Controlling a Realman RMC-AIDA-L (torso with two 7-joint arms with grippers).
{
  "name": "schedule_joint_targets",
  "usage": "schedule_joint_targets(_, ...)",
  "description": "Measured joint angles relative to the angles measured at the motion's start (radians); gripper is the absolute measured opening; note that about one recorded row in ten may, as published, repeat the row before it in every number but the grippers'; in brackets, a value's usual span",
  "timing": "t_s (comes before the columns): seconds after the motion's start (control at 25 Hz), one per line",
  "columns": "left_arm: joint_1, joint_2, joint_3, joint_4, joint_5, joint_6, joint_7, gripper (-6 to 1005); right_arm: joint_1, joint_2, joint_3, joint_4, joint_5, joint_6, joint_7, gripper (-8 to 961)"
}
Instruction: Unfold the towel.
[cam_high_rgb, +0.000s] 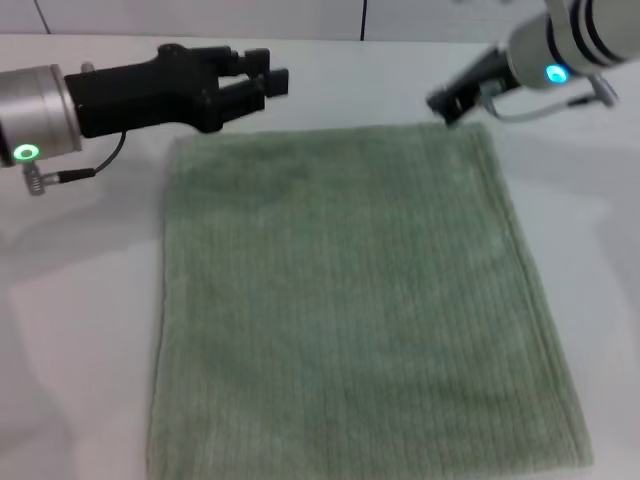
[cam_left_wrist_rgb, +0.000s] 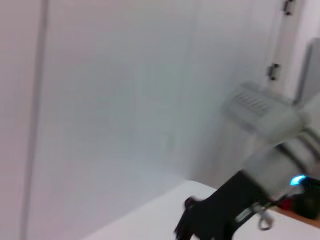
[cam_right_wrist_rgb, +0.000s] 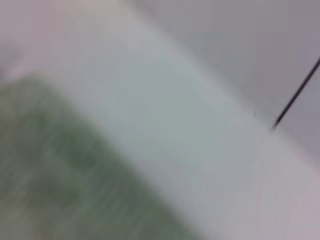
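Our left gripper (cam_high_rgb: 262, 82) hovers just beyond the far left corner of the towel (cam_high_rgb: 350, 310), jaws slightly apart and holding nothing. Our right gripper (cam_high_rgb: 447, 103) hangs by the far right corner; we cannot tell how it stands. The towel lies spread flat and roughly square on the table (cam_high_rgb: 80, 300), so we judge the unfolding essentially done, with only withdrawal left.

The towel (cam_high_rgb: 350, 310) is sage green with fine ribbed lines running along it. It lies on a white table (cam_high_rgb: 80, 330). Both grippers are black on silver-grey arms, the left gripper (cam_high_rgb: 262, 84) and the right gripper (cam_high_rgb: 447, 103).
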Motion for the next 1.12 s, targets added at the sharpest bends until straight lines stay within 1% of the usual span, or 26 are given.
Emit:
schedule_joint_targets(0.08,-0.016,-0.003,-0.001,-0.067,-0.04,-0.084,0.069,384,-0.012,0.01,-0.026,-0.041,0.005,-0.073,0.0,96)
schedule_joint_targets(0.2,-0.022,-0.005,-0.002,-0.148,-0.161,-0.166,0.175,384,-0.028,0.016,-0.091,-0.069,0.061,-0.208,0.0,97)
schedule_joint_targets(0.24,-0.02,-0.005,-0.003,-0.188,-0.241,-0.201,0.229,382,-0.036,0.017,-0.114,-0.076,0.079,-0.246,0.0,97)
schedule_joint_targets(0.32,-0.015,-0.005,-0.005,-0.234,-0.35,-0.248,0.303,379,-0.062,0.02,-0.181,-0.092,0.129,-0.362,0.0,98)
schedule_joint_targets(0.4,-0.012,-0.005,-0.007,-0.282,-0.456,-0.297,0.368,375,-0.1,0.022,-0.265,-0.114,0.18,-0.503,0.0,98)
schedule_joint_targets(0.44,-0.012,-0.005,-0.007,-0.282,-0.456,-0.297,0.368,376,-0.121,0.023,-0.307,-0.124,0.203,-0.574,0.0,99)
schedule_joint_targets(0.48,-0.012,-0.005,-0.007,-0.311,-0.52,-0.325,0.413,376,-0.145,0.023,-0.356,-0.138,0.232,-0.666,0.003,99)
schedule_joint_targets(0.52,-0.013,-0.006,-0.008,-0.352,-0.617,-0.361,0.486,377,-0.171,0.023,-0.406,-0.149,0.259,-0.752,0.005,99)
schedule_joint_targets(0.56,-0.013,-0.006,-0.008,-0.352,-0.617,-0.361,0.486,378,-0.196,0.023,-0.458,-0.157,0.288,-0.86,0.006,99)
schedule_joint_targets(0.64,-0.016,-0.008,-0.01,-0.386,-0.7,-0.384,0.554,379,-0.24,0.024,-0.554,-0.161,0.333,-1.042,0.007,100)
schedule_joint_targets(0.68,-0.018,-0.009,-0.011,-0.415,-0.777,-0.392,0.615,380,-0.26,0.023,-0.605,-0.16,0.35,-1.144,0.009,100)
schedule_joint_targets(0.76,-0.019,-0.01,-0.012,-0.428,-0.819,-0.394,0.648,381,-0.296,0.024,-0.697,-0.147,0.369,-1.321,0.018,101)
schedule_joint_targets(0.92,-0.021,-0.012,-0.016,-0.471,-0.94,-0.397,0.753,384,-0.353,0.026,-0.823,-0.076,0.369,-1.649,0.122,102)
schedule_joint_targets(1.0,-0.031,-0.015,-0.016,-0.517,-1.033,-0.394,0.851,386,-0.374,0.025,-0.863,-0.011,0.365,-1.814,0.199,102)
schedule_joint_targets(1.04,-0.031,-0.015,-0.016,-0.517,-1.033,-0.394,0.851,386,-0.383,0.025,-0.877,0.035,0.364,-1.903,0.249,103)
schedule_joint_targets(1.12,-0.05,-0.016,-0.017,-0.583,-1.149,-0.389,0.975,388,-0.395,0.025,-0.895,0.128,0.364,-2.035,0.354,103)
